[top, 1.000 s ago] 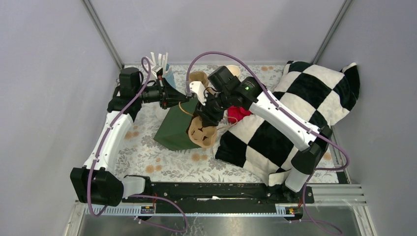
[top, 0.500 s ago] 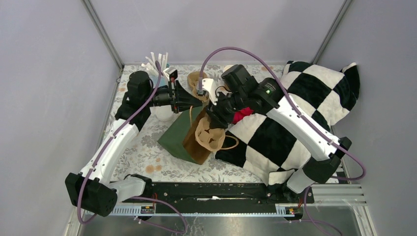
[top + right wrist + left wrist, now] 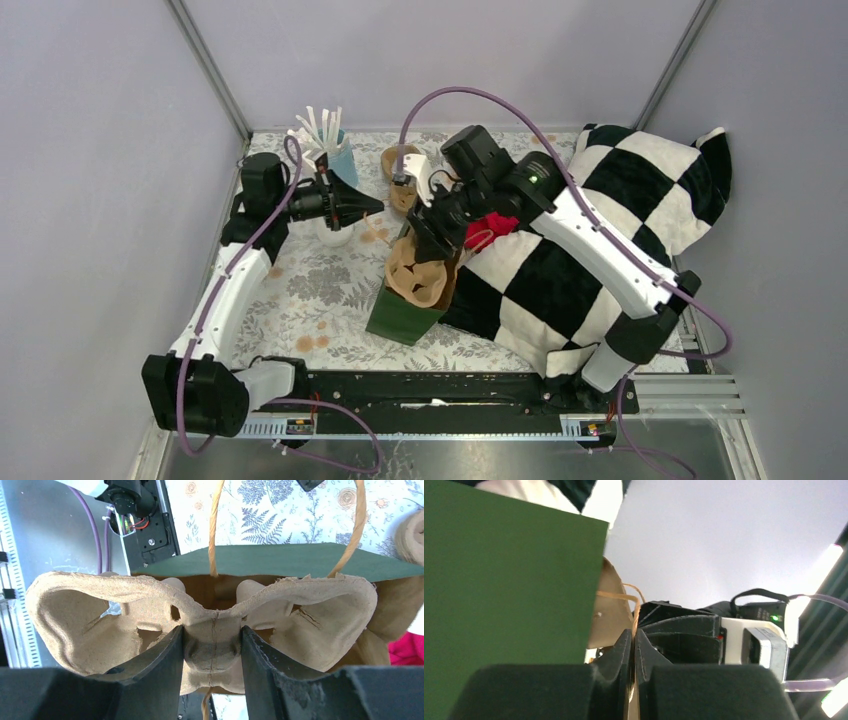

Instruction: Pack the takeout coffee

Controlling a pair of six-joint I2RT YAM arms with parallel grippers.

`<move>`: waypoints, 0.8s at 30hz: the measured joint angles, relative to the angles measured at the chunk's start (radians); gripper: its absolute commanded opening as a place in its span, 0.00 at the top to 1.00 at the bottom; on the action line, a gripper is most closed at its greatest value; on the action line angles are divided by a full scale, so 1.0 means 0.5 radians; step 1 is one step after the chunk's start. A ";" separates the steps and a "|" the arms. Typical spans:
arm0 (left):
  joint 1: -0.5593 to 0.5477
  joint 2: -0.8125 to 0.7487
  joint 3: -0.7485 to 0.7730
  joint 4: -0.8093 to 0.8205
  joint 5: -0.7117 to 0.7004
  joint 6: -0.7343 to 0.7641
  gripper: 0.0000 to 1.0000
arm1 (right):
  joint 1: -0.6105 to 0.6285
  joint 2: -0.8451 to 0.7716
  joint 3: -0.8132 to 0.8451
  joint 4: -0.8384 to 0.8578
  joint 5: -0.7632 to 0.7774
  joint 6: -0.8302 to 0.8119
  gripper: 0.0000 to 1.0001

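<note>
Since a second ago the green bag [image 3: 402,318] has gone from tilted over to more upright, closer to the arm bases. The cardboard cup tray [image 3: 418,272] is still held at its open mouth, not down inside. That readies the packing, but no drink is in the tray: both wells seen from the right wrist look empty. The coffee itself I cannot pick out for certain. The likeliest candidate is a white-topped cup [image 3: 335,234] just under the left gripper [image 3: 368,207], to the left of the bag. The right gripper [image 3: 212,647] is clamped at a middling width on the tray's central ridge, one finger on either side. The left gripper is still close to the bag with its fingers pressed together. The bag's cord handle runs up to their tips, though whether it is pinched I cannot tell. A checked pillow [image 3: 600,230] lies to the right of the right gripper. No brand, label or writing can be read on bag, tray or cup.
</note>
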 measured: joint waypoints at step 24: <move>0.068 0.265 1.378 -2.147 -1.068 1.677 0.06 | 0.000 0.240 0.373 0.213 -0.145 0.217 0.55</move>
